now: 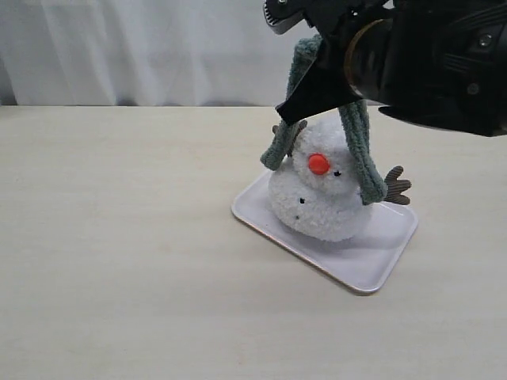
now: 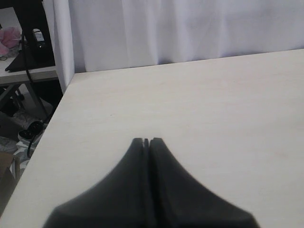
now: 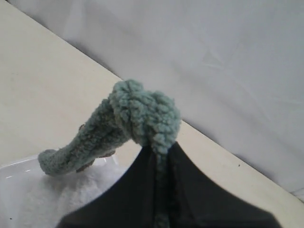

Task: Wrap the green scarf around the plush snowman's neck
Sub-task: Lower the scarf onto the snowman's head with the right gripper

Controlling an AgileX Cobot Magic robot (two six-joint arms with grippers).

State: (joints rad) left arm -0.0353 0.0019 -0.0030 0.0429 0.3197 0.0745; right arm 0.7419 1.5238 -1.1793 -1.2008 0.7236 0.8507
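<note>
A pale wooden table (image 1: 119, 237) before a white curtain (image 1: 119, 47): on it, a white tray (image 1: 380, 269) carries the plush snowman (image 1: 317, 210), upright, orange nose facing the camera. Your right gripper (image 3: 159, 148) is clamped on the middle of the green scarf (image 1: 360, 150) and holds it above the snowman's head, so the two halves hang down on either side of the head. One end dangles beside a brown branch arm (image 1: 396, 186). The snowman's neck (image 1: 305, 184) is bare at the front. Your left gripper (image 2: 146, 141) hovers over bare table with its jaws pressed together on nothing.
</note>
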